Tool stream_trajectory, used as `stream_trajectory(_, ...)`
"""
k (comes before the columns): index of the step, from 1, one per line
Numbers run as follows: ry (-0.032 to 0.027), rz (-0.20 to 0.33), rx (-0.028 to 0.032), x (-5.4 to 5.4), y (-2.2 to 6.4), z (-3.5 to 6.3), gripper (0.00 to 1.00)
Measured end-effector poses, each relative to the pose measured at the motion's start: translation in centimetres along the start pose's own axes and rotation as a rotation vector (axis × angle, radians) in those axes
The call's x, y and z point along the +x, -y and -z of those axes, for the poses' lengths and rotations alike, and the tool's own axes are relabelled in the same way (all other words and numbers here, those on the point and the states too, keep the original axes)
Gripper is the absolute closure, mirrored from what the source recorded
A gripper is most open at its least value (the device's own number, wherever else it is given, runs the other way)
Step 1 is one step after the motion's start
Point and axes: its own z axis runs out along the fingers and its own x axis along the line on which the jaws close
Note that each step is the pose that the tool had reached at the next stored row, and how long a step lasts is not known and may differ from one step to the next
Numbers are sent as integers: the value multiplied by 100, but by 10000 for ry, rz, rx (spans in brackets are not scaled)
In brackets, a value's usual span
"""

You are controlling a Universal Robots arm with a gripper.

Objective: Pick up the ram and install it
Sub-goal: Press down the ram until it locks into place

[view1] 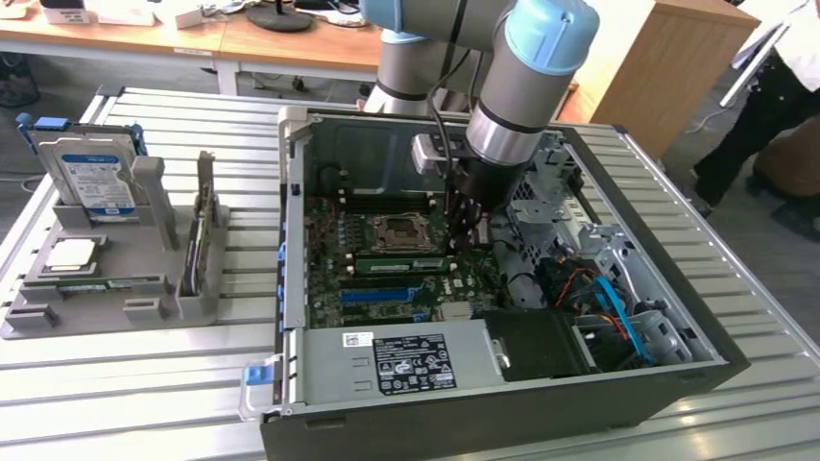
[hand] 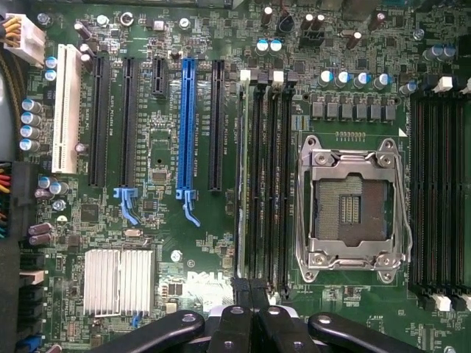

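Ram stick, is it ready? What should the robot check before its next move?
1. Case open: ok.
2. Gripper shut: ok.
3. Gripper above the slots: ok.
4. Ram lined up along the slots: ok.
5. Ram pushed fully in: cannot tell.
6. Cables away from the slots: ok.

Ribbed metal worktop in pale grey, catching soft glare near the lower edge. Beyond it, along the top of the exterior view, a light wooden desk with white legs, strewn with small white boxes and a round black base. Toward the exterior view's right, a plywood cabinet standing upright; beside it a person in dark trousers on dark grey floor
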Motion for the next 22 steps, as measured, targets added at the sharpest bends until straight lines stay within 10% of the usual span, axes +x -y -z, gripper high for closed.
stream_trajectory(22,0,-1,0,1,32,-54,89)
